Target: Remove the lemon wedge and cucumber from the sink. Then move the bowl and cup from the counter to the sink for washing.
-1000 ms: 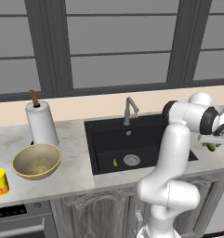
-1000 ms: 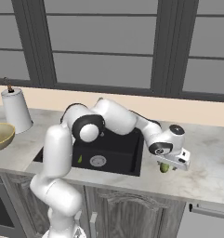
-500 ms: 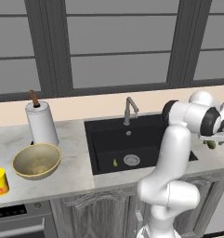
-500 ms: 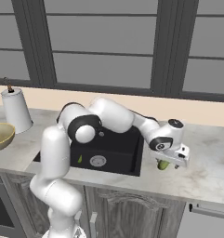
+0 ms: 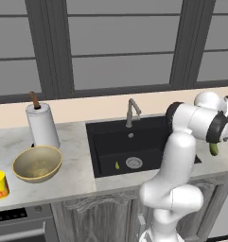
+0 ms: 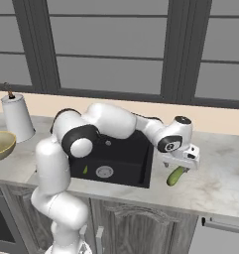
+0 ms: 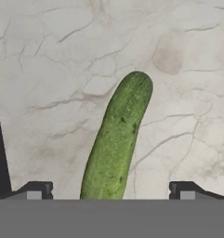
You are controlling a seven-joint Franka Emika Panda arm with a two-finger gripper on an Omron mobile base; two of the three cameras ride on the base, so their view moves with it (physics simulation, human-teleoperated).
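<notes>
It was a home kitchen — a marbled stone counter (image 5: 77, 160) over grey wood cabinets (image 5: 96, 212), a black sink (image 5: 110, 146) with a metal faucet (image 5: 131, 111), a paper-towel roll (image 5: 41, 125) and big windows (image 5: 125, 42) behind.

Even soft rendered light, faint shadows, no glare, slightly blurry

Cucumber (image 7: 117, 139) lies between the claw's (image 7: 111, 190) spread tips; bare counter (image 7: 187, 69) all around it
</notes>
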